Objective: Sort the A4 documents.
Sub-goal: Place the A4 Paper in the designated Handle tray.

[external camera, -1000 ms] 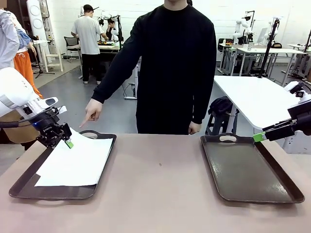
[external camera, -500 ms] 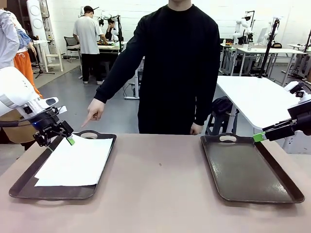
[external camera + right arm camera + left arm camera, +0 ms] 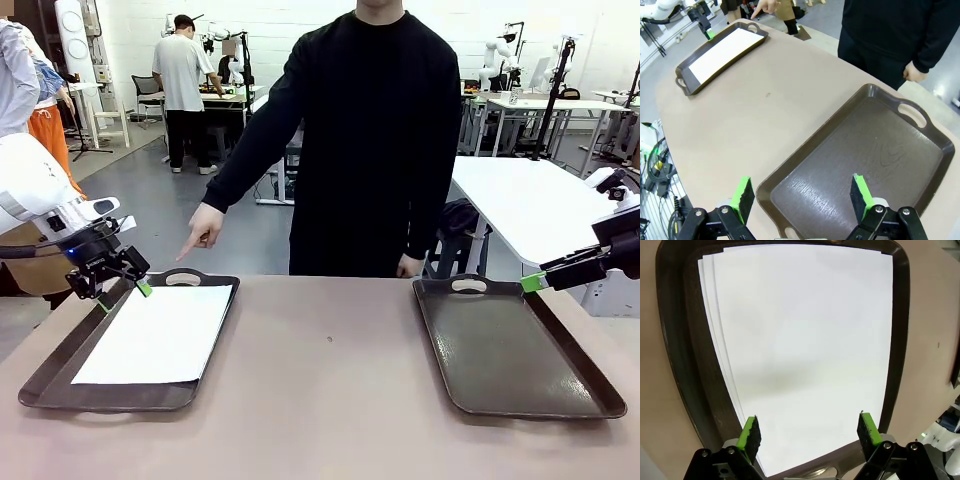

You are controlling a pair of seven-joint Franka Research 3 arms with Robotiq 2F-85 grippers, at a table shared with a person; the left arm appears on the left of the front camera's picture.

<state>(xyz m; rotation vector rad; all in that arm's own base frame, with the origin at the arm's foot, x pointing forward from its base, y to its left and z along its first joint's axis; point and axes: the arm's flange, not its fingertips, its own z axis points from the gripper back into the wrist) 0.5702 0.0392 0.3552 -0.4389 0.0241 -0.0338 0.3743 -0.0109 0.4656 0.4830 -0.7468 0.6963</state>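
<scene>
A stack of white A4 documents (image 3: 155,333) lies flat in the dark brown left tray (image 3: 50,375). My left gripper (image 3: 124,296) hovers open just over the stack's far left corner, holding nothing. In the left wrist view its green pads (image 3: 751,432) spread wide above the paper (image 3: 805,340), and several sheet edges fan out along one side. My right gripper (image 3: 532,282) hangs at the far right corner of the right tray (image 3: 440,340). It is open (image 3: 802,196) above that tray's bare floor (image 3: 860,160).
A person in black stands at the table's far side, one hand (image 3: 203,228) pointing down at the left tray's far end, the other hand (image 3: 405,265) hanging at the side. Bare tabletop (image 3: 330,380) lies between the trays.
My left gripper opened and let go of the paper's far corner, then drew slightly up and left. The sheet settled flat. The person's pointing hand shifted a little right.
</scene>
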